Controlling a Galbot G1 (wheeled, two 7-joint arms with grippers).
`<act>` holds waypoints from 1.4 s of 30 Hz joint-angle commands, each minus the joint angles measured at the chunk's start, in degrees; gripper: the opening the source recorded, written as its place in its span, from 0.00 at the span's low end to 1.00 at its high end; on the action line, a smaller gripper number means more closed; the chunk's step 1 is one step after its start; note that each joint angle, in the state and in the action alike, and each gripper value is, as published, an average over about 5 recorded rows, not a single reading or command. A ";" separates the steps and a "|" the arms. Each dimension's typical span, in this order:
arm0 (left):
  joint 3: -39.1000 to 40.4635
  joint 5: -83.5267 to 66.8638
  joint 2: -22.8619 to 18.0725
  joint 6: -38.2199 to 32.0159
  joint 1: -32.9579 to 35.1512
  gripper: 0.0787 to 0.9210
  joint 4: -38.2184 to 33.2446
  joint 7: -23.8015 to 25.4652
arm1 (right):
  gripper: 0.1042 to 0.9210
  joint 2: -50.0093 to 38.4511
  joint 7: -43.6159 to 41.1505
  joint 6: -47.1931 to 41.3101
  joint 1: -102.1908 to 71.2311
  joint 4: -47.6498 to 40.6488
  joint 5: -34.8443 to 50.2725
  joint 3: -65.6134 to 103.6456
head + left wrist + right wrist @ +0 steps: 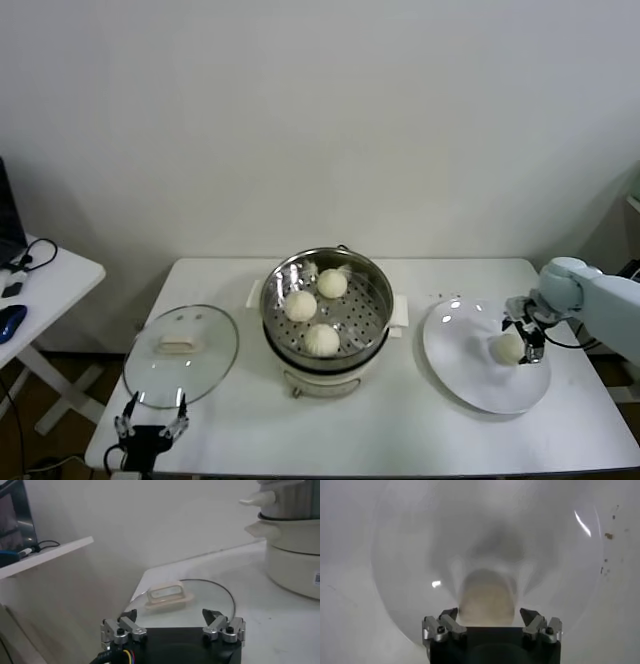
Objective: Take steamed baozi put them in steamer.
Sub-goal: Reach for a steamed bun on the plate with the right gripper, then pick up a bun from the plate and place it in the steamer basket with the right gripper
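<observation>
The steamer (272, 296), a shiny steel pot with a perforated tray on a white base, stands at the table's middle; it also shows in the left wrist view (295, 540). Three cream-white baozi (321, 340) lie on its tray. A fourth baozi (505, 349) lies on the flat white plate (470, 380) at the right. My right gripper (525, 336) is low over the plate. In the right wrist view the gripper (489, 616) is open, and the baozi (486, 597) sits between the fingers with a gap on each side. My left gripper (151, 425) is open and empty at the table's front left.
The round glass lid (181, 355) lies flat on the table left of the steamer, just beyond my left gripper (170, 615); its handle (167, 594) faces up. A white side table (40, 280) with cables stands at the far left.
</observation>
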 commanded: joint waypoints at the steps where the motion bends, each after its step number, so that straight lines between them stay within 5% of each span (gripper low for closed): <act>1: 0.01 0.02 -0.07 0.13 -0.06 0.88 -0.04 0.05 | 0.87 0.32 0.08 -0.21 -1.49 -0.49 -1.08 1.79; 14: 0.01 -0.03 0.13 0.13 -0.13 0.88 -0.01 0.03 | 0.68 -1.05 -0.40 -1.02 4.71 2.97 1.30 -2.98; 26: 0.20 0.57 0.28 0.04 -0.11 0.88 -0.44 0.00 | 0.67 3.55 -2.28 -2.59 48.22 16.71 26.89 -40.25; 42: 0.65 0.64 0.76 -0.16 -0.51 0.88 -0.09 0.01 | 0.68 17.15 -1.95 -8.92 64.69 29.47 47.26 -39.93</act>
